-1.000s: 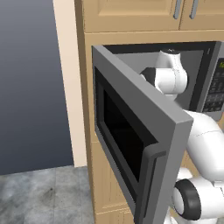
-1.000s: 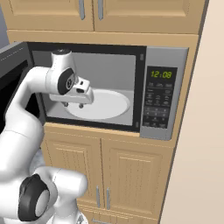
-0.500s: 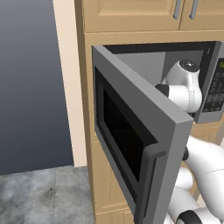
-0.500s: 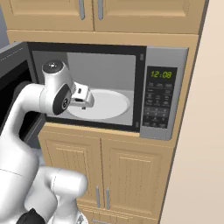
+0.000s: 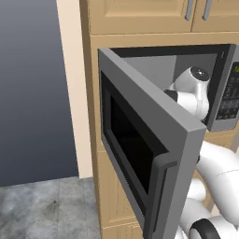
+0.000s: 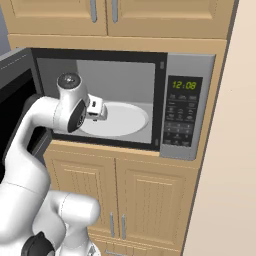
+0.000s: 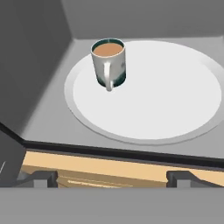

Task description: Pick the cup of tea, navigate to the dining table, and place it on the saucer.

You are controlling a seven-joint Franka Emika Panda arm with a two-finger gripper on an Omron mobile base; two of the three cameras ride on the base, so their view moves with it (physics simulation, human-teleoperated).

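Your hand sits at the microwave's mouth with its fingers spread wide and nothing between them. In the right base view the hand hangs just in front of the cavity, above the front lip.

Hazards, nearest first:

1. The open microwave door stands close beside the arm. It is a flat grey metal panel with a dark glass window and a square edge. A wide swing of the elbow is likely to strike it.
2. The front sill of the microwave is a dark raised ledge lying between the hand and the plate. A low approach risks catching a fingertip on it.
3. The microwave plate is a large white disc, smooth, with a shallow raised rim. The surface looks slick, so a sideways nudge may slide the cup rather than seat it.
4. The cup of tea stands upright on the plate's far left part, near the left cavity wall, well apart from the hand. It is a small glazed cylinder, whitish-grey with a dark green rim and base. Its handle faces you. Brown liquid fills it almost to the rim. Closing on the handle would likely twist the cup, and any tilt spills tea.
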